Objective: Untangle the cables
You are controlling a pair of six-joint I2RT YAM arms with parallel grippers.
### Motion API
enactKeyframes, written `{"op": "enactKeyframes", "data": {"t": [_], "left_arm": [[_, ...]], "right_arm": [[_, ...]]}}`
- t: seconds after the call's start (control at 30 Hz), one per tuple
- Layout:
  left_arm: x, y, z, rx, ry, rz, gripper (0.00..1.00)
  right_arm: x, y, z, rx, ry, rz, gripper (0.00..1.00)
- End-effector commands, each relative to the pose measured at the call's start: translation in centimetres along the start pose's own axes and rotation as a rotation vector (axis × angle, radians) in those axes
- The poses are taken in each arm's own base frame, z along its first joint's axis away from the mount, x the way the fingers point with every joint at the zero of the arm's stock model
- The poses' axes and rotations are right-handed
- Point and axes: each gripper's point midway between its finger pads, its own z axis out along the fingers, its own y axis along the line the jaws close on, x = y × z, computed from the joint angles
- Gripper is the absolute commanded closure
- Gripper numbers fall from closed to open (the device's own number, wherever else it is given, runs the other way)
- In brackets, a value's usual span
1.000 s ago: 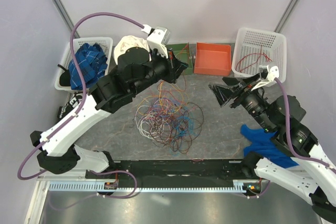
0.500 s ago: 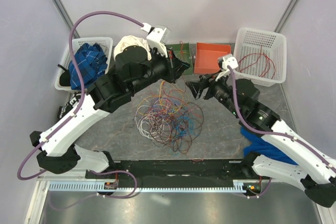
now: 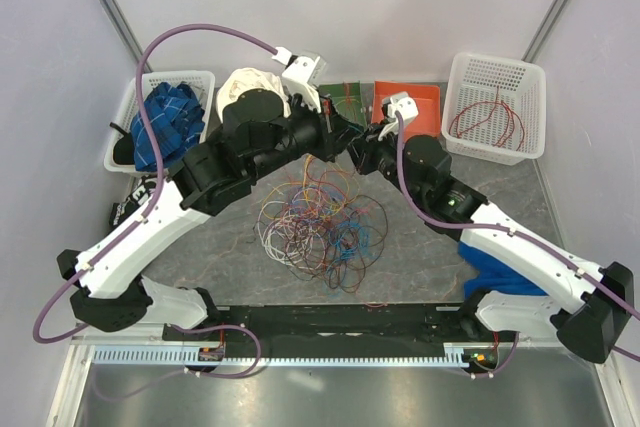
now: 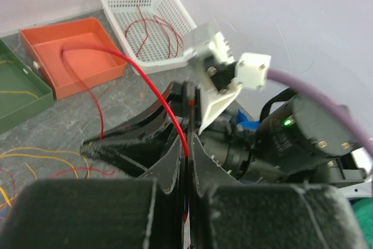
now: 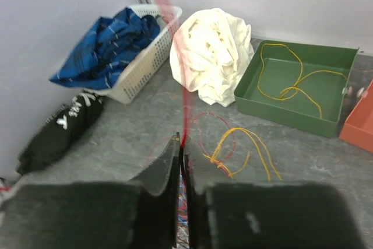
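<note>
**Both pincers closed on red cable beside the tangle**

The left pincer (image 4: pixel 186 147) was seen closed, with a red cable (image 4: pixel 148 83) pinched at its fingertips. From there the cable was arched up and away toward the orange tray (image 4: pixel 87 81). The right pincer (image 5: pixel 182 141) was likewise closed on a red strand (image 5: pixel 185 106) at its tips, and whether this was the same cable could not be told. In the top view the two pincers were found tip to tip, just far of the main tangle of cables (image 3: pixel 320 222). The tangle was spread in many colours on the grey bench (image 3: pixel 400 262) between the two arms. A few loose yellow and red wires (image 5: pixel 245 144) were lying on the bench just beyond the right pincer. Farther off, a green tray (image 5: pixel 285 116) was set with yellow cables (image 5: pixel 291 88) inside it, and the orange tray stood just right of it. At the far right, red loops (image 4: pixel 152 30) were held in a white basket (image 4: pixel 148 4). At the far left a white cloth (image 5: pixel 213 53) was heaped beside a second basket (image 5: pixel 143 65) filled with blue cloth (image 5: pixel 111 48). A black item (image 5: pixel 58 129) was lying near that basket.
</note>
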Motion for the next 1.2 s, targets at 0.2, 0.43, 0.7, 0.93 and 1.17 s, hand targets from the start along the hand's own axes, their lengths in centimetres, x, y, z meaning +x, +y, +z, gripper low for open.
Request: {"op": "enactKeyframes", "data": {"t": [0.2,0.43,0.7,0.93,1.17], "left_arm": [[3.1,4.4,-1.9,-0.164,-0.010,-0.032,0.39],[11.8,12.2,-6.2,-0.419,-0.030,-0.205,0.00],[18.2,15.3,-9.8,-0.441,-0.091,-0.395,0.00],[21.4,15.2,-10.0,-0.401,-0.044,-0.472,0.00],[24.9,15.6,-9.7,-0.407,0.045,-0.502,0.00]], "right_arm": [[-10.9,-2.5,-3.0,0.192,-0.208,0.008,1.00],[-14.9,-10.8,-3.2,0.410,-0.220,0.099,1.00],[-22.8,-17.8,-3.8,0.598,-0.354,0.187,1.00],[-28.1,-24.0,-5.8,0.759,-0.531,0.273,1.00],[-31.3,-29.3,-8.1,0.871,-0.669,0.310,1.00]]}}
